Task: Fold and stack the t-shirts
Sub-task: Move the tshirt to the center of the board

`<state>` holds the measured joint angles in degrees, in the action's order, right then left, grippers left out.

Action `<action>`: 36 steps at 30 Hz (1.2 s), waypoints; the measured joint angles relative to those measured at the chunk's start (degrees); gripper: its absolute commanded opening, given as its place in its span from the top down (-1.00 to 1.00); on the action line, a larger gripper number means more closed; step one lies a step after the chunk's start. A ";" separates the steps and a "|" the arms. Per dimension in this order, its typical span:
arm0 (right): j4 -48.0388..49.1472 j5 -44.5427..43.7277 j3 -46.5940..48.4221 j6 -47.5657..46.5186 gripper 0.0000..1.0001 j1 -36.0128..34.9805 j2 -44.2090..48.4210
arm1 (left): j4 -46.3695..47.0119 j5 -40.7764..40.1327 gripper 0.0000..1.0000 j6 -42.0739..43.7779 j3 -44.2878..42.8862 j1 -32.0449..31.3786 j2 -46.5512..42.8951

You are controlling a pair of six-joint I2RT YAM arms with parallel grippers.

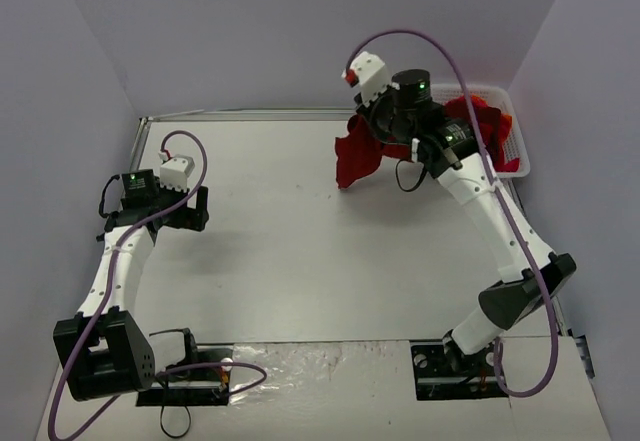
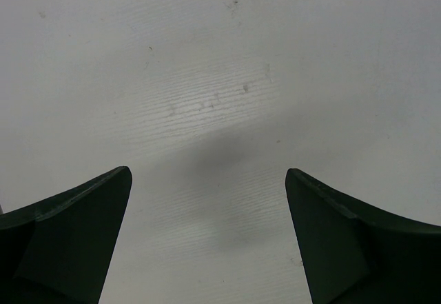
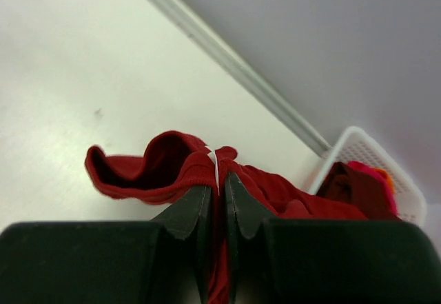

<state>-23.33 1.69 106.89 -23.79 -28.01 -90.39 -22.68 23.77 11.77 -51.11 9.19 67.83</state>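
The right fingers (image 3: 185, 216) are clamped on a red t-shirt (image 3: 141, 169) hanging just beside the basket (image 3: 365, 151). The left fingers (image 2: 69, 235), well away from the basket, stand apart over the table (image 2: 207, 76).

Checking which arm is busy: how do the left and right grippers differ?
The left gripper stands wide open and holds nothing; the right gripper is shut on a dark red t-shirt. The left gripper is over the table's left side; the right gripper is at the back, just right of the middle, near the white basket. Both have dark fingers.
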 measured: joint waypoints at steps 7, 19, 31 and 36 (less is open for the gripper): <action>-3.52 2.38 -8.02 -4.00 -0.71 -6.88 -4.83 | -0.07 0.00 -0.89 0.02 0.00 0.00 0.04; -2.40 -3.98 -10.97 -2.34 -0.56 5.77 -7.43 | -0.31 0.00 -0.89 0.07 0.00 0.00 0.68; 3.87 -12.35 -13.90 1.46 -0.51 18.40 -10.71 | -0.33 0.39 -0.89 0.09 0.00 0.00 0.68; 5.29 -12.98 -13.90 2.34 -0.51 22.34 -14.51 | -0.33 0.39 -0.89 0.13 0.00 0.00 0.70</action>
<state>-18.04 -11.29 92.99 -21.45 -5.67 -104.90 -23.00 24.16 11.90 -51.11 9.19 68.53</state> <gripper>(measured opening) 0.755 0.945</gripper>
